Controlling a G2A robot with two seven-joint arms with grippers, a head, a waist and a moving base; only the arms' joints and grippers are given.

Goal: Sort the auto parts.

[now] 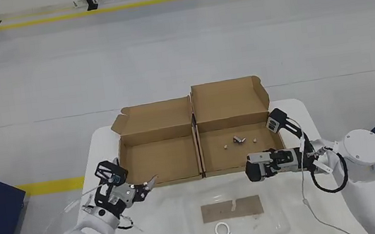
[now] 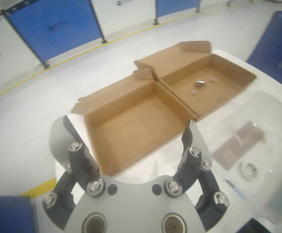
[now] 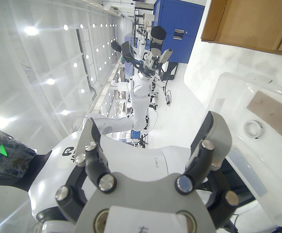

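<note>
Two open cardboard boxes stand side by side. The left box (image 1: 157, 156) (image 2: 132, 130) holds nothing I can see. The right box (image 1: 234, 121) (image 2: 233, 72) contains three small metal parts (image 1: 237, 139) (image 2: 200, 83). A metal ring (image 1: 223, 229) (image 2: 248, 170) (image 3: 253, 128) lies in a clear plastic tray (image 1: 273, 227) (image 3: 229, 86) beside a brown card (image 1: 232, 209) (image 2: 239, 144) (image 3: 266, 107). My left gripper (image 1: 148, 185) (image 2: 128, 130) hovers open before the left box's front corner, with nothing in it. My right gripper (image 1: 249, 168) (image 3: 149, 123) is open above the tray's far edge, turned sideways.
The white table (image 1: 106, 145) ends close behind and beside the boxes. The upright flaps of both boxes (image 1: 228, 97) rise at the back. A cable (image 1: 305, 198) hangs from the right arm over the table. The left arm's gripper (image 3: 154, 57) appears far off in the right wrist view.
</note>
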